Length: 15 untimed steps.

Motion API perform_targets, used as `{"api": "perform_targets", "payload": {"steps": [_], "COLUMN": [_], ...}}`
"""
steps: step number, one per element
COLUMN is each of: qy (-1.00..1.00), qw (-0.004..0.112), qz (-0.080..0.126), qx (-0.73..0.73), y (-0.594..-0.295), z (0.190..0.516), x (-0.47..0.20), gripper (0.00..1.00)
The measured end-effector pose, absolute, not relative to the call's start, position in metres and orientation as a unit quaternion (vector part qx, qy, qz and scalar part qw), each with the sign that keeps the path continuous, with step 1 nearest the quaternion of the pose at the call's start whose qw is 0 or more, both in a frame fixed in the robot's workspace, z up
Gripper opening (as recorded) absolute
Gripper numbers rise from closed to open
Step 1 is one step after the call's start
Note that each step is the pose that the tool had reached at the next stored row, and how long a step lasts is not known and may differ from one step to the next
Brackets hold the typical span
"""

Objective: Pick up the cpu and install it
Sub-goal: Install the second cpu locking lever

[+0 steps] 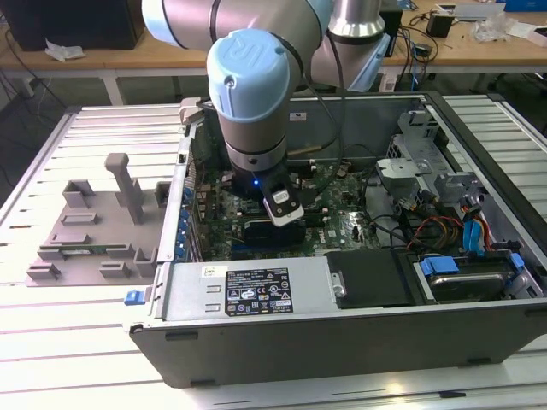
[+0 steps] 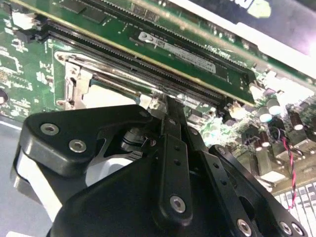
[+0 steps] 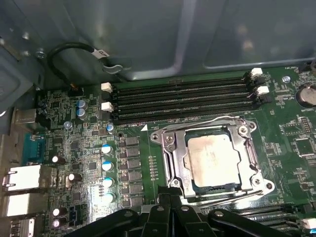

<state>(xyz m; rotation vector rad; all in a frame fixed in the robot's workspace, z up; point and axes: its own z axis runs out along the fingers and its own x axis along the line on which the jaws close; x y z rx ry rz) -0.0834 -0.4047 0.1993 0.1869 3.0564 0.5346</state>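
Note:
The cpu, a small square chip with a silvery top, lies flat in the motherboard socket in the first wrist view. The socket's metal frame is folded down around the chip's edges. My gripper hangs just off the socket's edge, a little away from the chip. Its black fingers are pressed together, with nothing visible between them. The second wrist view shows the same shut gripper tip down beside the socket frame. In the exterior view the gripper reaches down into the open computer case.
Memory slots run along the socket's far side, with capacitors beside it. A grey fixture tray with upright posts lies outside the case on the exterior view's left. Drive bays and cables crowd the case's right side.

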Motion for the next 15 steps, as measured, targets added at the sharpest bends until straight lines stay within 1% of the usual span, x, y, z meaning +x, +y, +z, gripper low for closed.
{"api": "perform_targets", "payload": {"steps": [2, 4, 6, 9, 15], "qy": [0.984, 0.987, 0.99, 0.992, 0.992], "qw": [0.017, 0.018, 0.02, 0.021, 0.022], "qz": [0.168, 0.15, 0.125, 0.11, 0.105], "qx": [0.06, 0.06, 0.06, 0.062, 0.067], "y": [-0.404, -0.404, -0.403, -0.4, -0.38], "z": [0.206, 0.211, 0.212, 0.212, 0.212], "x": [-0.083, -0.083, -0.083, -0.081, -0.077], "gripper": [0.11, 0.11, 0.11, 0.11, 0.11]}}
